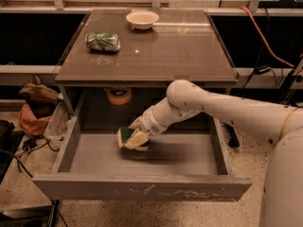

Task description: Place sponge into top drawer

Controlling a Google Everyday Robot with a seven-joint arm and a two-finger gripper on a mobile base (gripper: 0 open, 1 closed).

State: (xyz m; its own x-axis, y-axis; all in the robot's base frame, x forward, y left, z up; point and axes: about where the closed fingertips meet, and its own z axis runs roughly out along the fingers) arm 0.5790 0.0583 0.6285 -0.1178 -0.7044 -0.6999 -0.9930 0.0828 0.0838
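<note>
Sponge [129, 141] inside top drawer [142, 187], left of its middle, contact with drawer floor unclear | hand [136, 136] inside drawer, releasing sponge, arm entering over drawer's right side | drawer open | green can [102, 41], bowl [142, 19] on desk [180, 51] above drawer

Gripper [138, 132] inside top drawer [142, 187], partly hidden behind sponge [129, 139], arm [236, 112] cropped right

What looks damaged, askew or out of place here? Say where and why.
The green can lies dented on its side at the far left of the table. The front panel of the top drawer is scratched. The gripper, inside the open drawer, is releasing the tilted sponge, which fits the task.
</note>
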